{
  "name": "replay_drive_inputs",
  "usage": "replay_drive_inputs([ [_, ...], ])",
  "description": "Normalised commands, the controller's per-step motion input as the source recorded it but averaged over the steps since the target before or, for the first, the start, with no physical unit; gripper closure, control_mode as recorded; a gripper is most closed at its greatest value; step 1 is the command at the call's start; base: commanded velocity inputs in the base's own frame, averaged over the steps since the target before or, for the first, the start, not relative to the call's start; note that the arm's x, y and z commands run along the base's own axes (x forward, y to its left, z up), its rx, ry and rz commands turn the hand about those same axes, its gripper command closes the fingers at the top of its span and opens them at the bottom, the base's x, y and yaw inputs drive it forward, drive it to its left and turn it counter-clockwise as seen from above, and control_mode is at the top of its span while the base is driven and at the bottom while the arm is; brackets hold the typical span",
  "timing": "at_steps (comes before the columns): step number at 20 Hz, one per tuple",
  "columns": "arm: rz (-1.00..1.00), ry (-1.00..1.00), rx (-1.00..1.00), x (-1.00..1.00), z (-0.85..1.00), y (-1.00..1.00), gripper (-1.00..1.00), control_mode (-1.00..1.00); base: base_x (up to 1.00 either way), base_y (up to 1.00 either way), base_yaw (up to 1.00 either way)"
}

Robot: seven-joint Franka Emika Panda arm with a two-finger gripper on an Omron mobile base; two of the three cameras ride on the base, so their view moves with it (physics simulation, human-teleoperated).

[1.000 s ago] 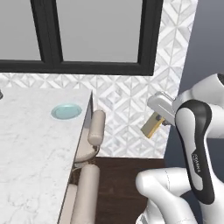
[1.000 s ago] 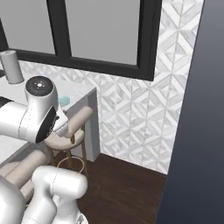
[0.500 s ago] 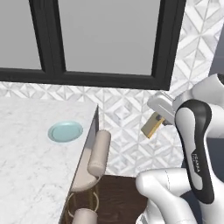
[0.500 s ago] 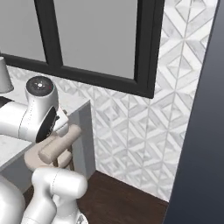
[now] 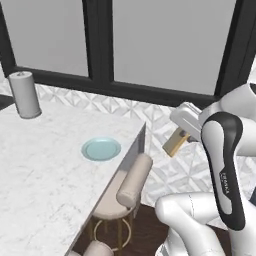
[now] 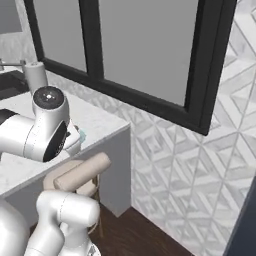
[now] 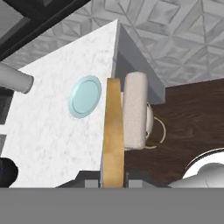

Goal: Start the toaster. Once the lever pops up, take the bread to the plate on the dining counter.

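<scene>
Hand view, bread: bread (image 7: 113, 131) stands edge-on at the centre of the frame, running from the middle down to the bottom, its lower end between the two finger tips.
Left base view, bread: tan slice (image 5: 176, 142) sticks out down and to the left of the gripper (image 5: 183, 131), right of centre, in the air in front of the tiled wall (image 5: 165, 165).
Jaws: narrow, closed on the slice's two faces.
Plate: plate (image 5: 101, 149) lies flat on the counter (image 5: 45, 170) left of centre in the left base view, near the counter's far right corner; in the hand view it (image 7: 85, 96) shows upper left of the slice, close to it.
Counter: white marble fills the lower left of the left base view; in the right base view its corner (image 6: 102, 122) sits at the centre, right of the arm.
Stool: stool (image 5: 132, 180) with a beige roll back stands at the counter's edge, lower centre; in the hand view it (image 7: 134, 109) lies just right of the slice.
Cylinder: grey cylinder (image 5: 25, 95) stands upright on the counter, upper left.
Window: dark-framed window (image 5: 105, 45) spans the top.
</scene>
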Motion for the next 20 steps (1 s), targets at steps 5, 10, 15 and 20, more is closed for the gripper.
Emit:
replay_drive_inputs([
  [5,0.00,0.00,0.00,0.00,0.00,0.00,1.00,1.00,0.19,0.05,0.58],
  [10,0.00,0.00,0.00,0.00,0.00,0.00,1.00,1.00,0.41,0.00,0.51],
  [15,0.09,-0.02,0.00,0.07,0.00,-0.01,1.00,-1.00,0.28,0.00,0.39],
  [20,0.45,-0.09,0.00,0.37,0.00,-0.22,1.00,-1.00,0.00,0.00,0.00],
])
